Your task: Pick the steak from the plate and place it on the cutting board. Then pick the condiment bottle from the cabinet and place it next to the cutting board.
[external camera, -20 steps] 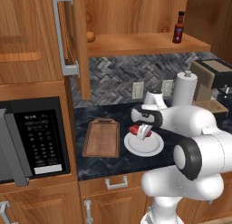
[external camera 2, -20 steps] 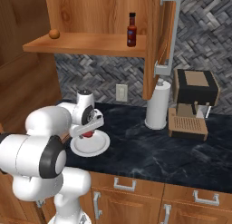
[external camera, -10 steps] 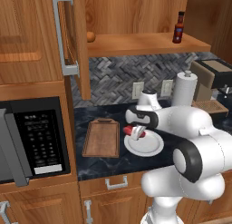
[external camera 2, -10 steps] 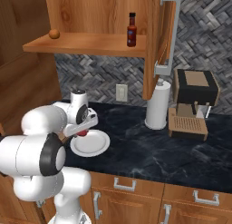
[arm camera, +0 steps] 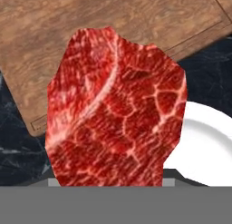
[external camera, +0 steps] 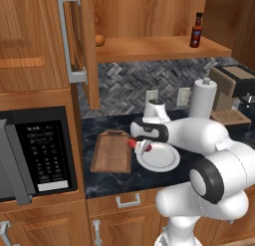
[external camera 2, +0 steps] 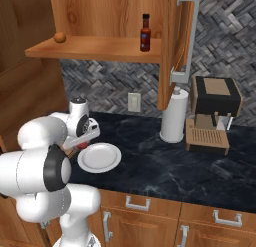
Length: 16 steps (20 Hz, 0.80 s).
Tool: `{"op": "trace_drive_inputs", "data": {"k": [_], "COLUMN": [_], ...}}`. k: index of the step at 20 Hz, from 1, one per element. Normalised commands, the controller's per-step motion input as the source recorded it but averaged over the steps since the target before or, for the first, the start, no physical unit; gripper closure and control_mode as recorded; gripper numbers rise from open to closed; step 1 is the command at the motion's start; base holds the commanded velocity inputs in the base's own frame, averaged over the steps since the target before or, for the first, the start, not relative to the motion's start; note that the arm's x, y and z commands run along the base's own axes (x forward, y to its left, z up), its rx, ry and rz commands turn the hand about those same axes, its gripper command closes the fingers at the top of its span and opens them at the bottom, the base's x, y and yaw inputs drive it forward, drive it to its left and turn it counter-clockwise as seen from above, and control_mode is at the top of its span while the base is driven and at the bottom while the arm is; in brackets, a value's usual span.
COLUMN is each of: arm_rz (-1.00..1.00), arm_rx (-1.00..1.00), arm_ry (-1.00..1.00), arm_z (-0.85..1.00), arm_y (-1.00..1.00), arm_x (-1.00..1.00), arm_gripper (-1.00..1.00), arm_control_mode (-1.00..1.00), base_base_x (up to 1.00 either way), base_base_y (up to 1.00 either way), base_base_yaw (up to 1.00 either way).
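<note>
One steak clamped in gripper, between cutting board and plate

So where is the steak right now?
The raw red steak hangs in the tool in the left base view, lifted between the round white plate and the brown wooden cutting board.

The claw hangs above the gap between board and plate, with the steak in it. The board lies to its left, the plate to its right and just beside the board. High above and to the right, the bottle stands on the cabinet shelf. Farther right stands a towel roll.
</note>
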Motion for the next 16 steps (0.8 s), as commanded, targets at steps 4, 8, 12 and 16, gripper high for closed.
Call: {"op": "trace_drive_inputs", "data": {"k": [4, 8, 12, 16], "arm_rz": [0.0, 0.0, 0.0, 0.0], "arm_rx": [0.01, 0.0, 0.0, 0.0], "arm_ry": [-0.03, -0.01, 0.0, 0.0], "arm_z": [0.0, 0.0, 0.0, 0.0], "arm_y": [0.37, 0.37, 0.36, 0.38], "arm_x": [0.0, 0.0, 0.0, 0.01], "arm_gripper": [1.0, 1.0, 1.0, 1.0], "arm_control_mode": [-1.0, -1.0, -1.0, -1.0], "base_base_x": [0.0, 0.0, 0.0, 0.0], "base_base_y": [0.0, 0.0, 0.0, 0.0], "base_base_yaw": [0.0, 0.0, 0.0, 0.0]}}
